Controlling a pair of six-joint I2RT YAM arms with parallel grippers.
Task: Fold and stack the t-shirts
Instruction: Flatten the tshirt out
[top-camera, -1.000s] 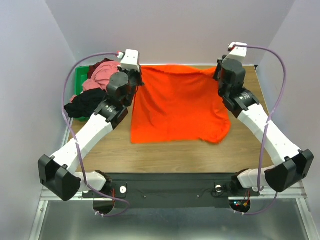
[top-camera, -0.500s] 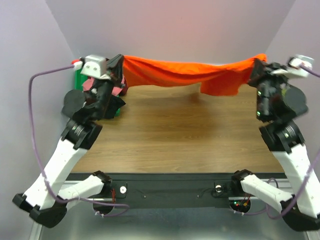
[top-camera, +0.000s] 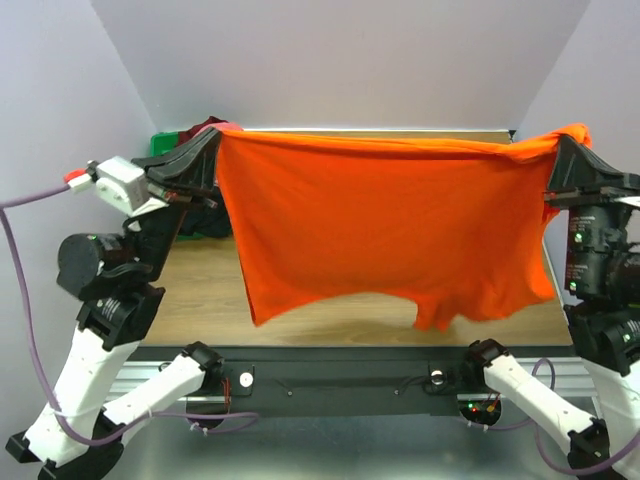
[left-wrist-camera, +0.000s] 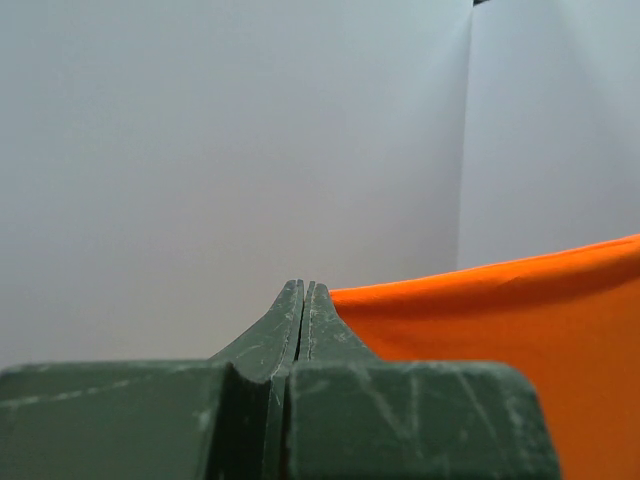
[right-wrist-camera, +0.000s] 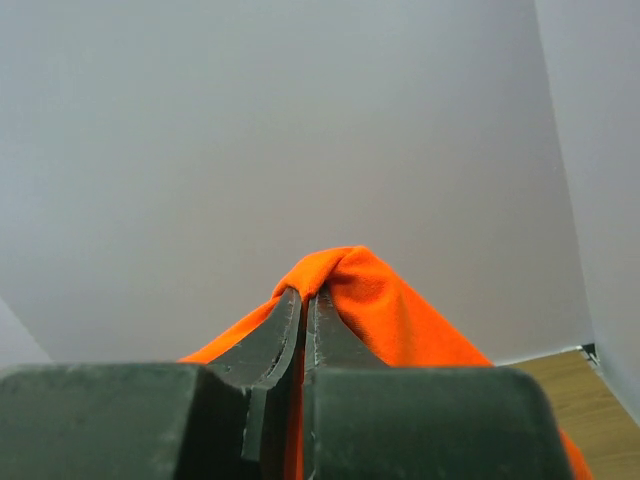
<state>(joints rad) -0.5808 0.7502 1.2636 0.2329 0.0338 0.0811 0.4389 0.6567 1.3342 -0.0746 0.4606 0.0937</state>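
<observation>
An orange shirt (top-camera: 380, 230) hangs spread above the table (top-camera: 200, 300). The left gripper (top-camera: 214, 142) and right gripper (top-camera: 558, 147) clamp its top corners (one each).

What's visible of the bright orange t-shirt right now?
The bright orange soft-cloth t-shirt hangs spread like a curtain above the wooden table, its top edge pulled nearly level between both arms. The left gripper is shut on one top corner. The right gripper is shut on the other, where cloth bunches over the tips. The fabric looks smooth, with faint creases. The bottom edge hangs loose and uneven, with a sleeve dangling near the right arm's side.
</observation>
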